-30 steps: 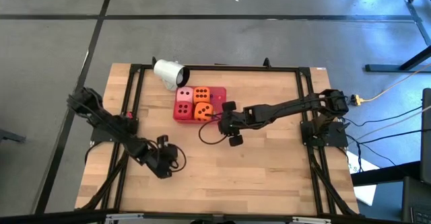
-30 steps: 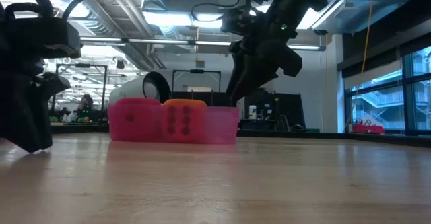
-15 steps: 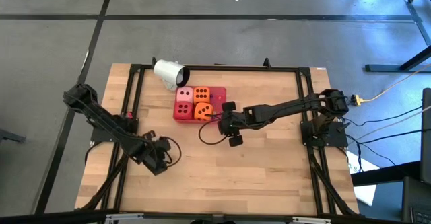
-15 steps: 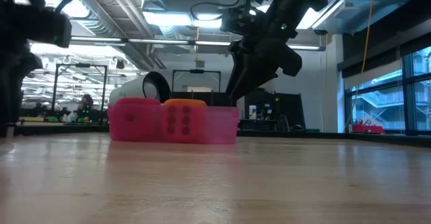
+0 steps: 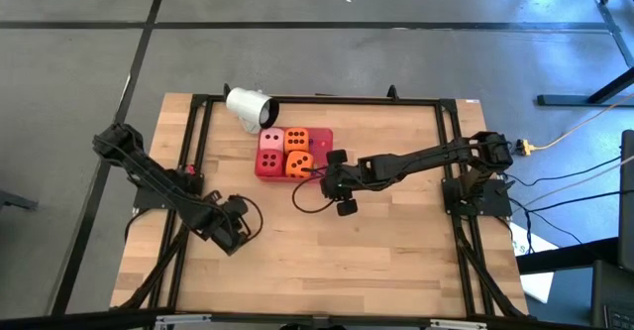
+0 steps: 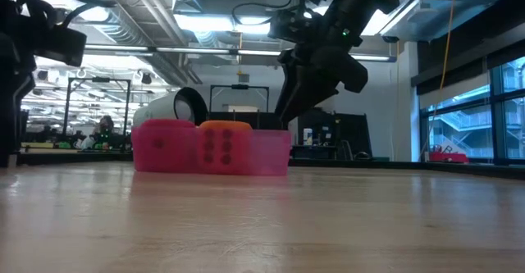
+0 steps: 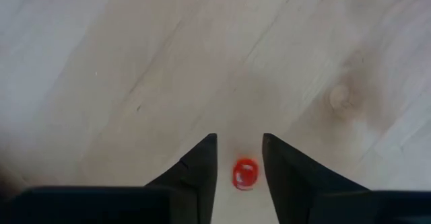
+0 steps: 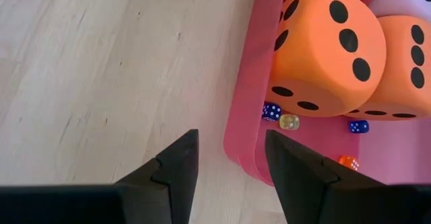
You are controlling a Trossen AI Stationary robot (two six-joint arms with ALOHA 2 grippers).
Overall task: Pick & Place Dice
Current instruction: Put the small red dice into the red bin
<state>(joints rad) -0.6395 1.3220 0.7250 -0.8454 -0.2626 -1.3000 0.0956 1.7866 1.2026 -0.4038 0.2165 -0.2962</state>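
Left claw (image 5: 236,233) hangs over bare pale wood-grain tabletop (image 5: 396,261), fingers slightly spread with only a tiny red dot between them, holding nothing; the dice sit well off beyond it. Four soft foam cubes with black pips, pale pink die (image 5: 271,138), red die (image 5: 268,159), two orange dice (image 5: 296,140), fill a glossy red tray (image 5: 320,139) beside a tipped white cup (image 5: 248,106). Right claw (image 5: 334,178), fingers parted and empty, sits just beside the tray's edge, nearest orange die right ahead.

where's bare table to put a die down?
Free: bare wood of the table in front of the right gripper and right of the left gripper. Crowded: back-left, where the red tray of dice meets the white cup.
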